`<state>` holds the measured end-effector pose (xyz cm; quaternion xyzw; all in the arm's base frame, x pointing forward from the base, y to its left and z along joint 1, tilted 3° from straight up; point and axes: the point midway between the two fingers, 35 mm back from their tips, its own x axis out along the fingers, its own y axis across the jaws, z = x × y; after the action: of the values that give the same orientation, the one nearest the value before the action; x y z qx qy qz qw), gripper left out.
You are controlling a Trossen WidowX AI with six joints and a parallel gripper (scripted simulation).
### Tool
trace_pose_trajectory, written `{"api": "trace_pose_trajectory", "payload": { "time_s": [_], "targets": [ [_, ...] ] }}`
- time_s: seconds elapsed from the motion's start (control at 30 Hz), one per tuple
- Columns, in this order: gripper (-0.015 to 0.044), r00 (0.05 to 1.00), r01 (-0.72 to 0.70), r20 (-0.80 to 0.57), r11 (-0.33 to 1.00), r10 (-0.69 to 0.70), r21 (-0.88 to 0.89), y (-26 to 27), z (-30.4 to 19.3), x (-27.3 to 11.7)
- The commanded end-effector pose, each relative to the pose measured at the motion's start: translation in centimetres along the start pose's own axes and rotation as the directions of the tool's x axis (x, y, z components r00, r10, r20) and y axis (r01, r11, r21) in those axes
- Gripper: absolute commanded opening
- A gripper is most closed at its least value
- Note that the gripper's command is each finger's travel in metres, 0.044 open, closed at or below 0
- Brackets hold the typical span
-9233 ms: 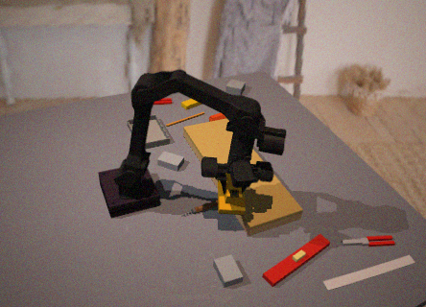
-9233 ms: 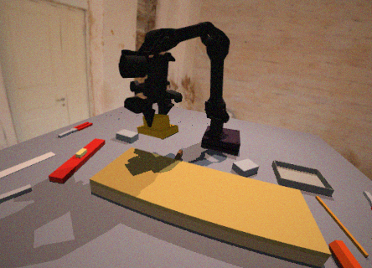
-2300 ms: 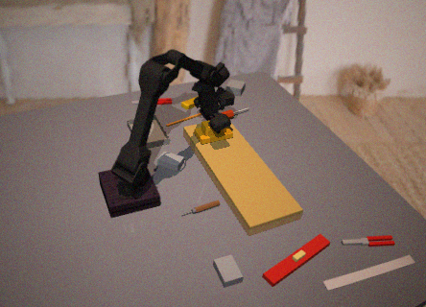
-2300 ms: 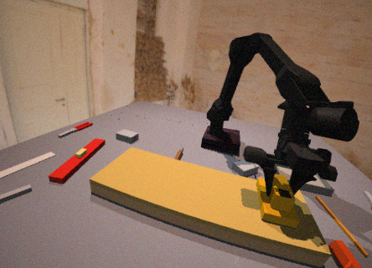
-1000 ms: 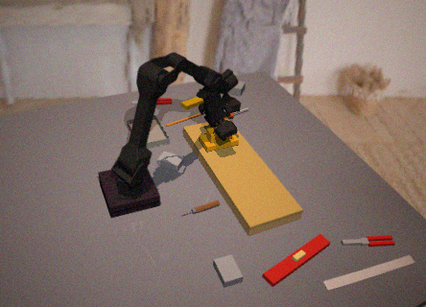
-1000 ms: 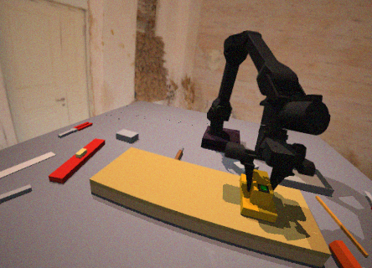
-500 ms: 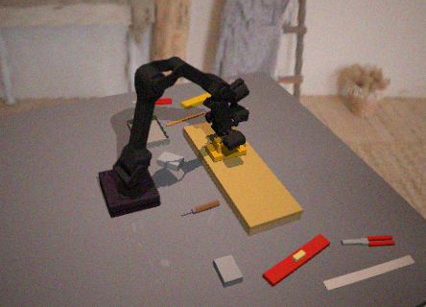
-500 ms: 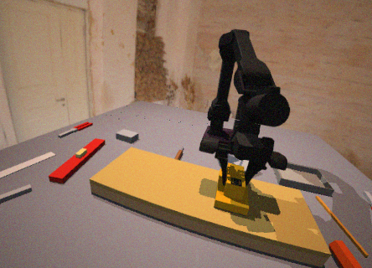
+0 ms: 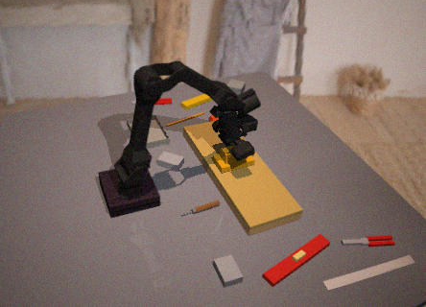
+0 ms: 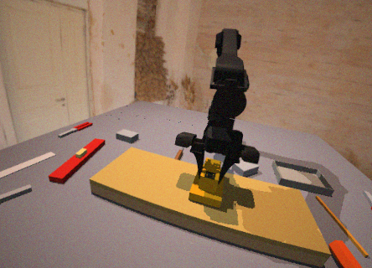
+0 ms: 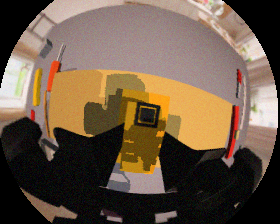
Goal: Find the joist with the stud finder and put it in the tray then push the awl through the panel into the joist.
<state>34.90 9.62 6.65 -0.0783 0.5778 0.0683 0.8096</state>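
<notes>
The yellow stud finder [image 9: 224, 163] [image 10: 205, 198] [image 11: 161, 100] is upright on the wooden floor panel [image 9: 271, 200] [image 10: 138, 175] [image 11: 205, 120], around the middle of its length. Its square display is dark, with no green showing. My gripper [image 10: 209, 176] [image 11: 141, 127] is shut on the stud finder from above. In the top view the fingers are mostly hidden. The awl [image 9: 207, 206] [image 10: 179, 154] lies on the table between the panel and the arm's base side, its brown handle toward the panel. The grey tray [image 9: 157, 143] [image 10: 303, 186] stands beside the panel's far end, on the arm's side, and looks empty. No hole shows in the panel.
Grey blocks [image 9: 170, 160] [image 9: 228, 271] [image 10: 126, 136] lie near the arm's base and beyond the awl. A red level [image 9: 283, 270] [image 10: 67, 167], pliers [image 9: 355, 242] and a pale strip [image 9: 369, 272] lie off one panel end. A pencil [image 9: 184, 119] [image 10: 341, 225] and an orange handle [image 10: 344, 255] [image 11: 53, 75] lie near the other.
</notes>
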Motion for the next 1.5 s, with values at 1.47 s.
{"api": "trace_pose_trajectory", "payload": {
  "time_s": [1.47],
  "targets": [
    [0.0, 1.0, 0.021, 0.001, 1.0, -0.021, -0.002, -18.7, -0.1, -0.3]
  ]
}}
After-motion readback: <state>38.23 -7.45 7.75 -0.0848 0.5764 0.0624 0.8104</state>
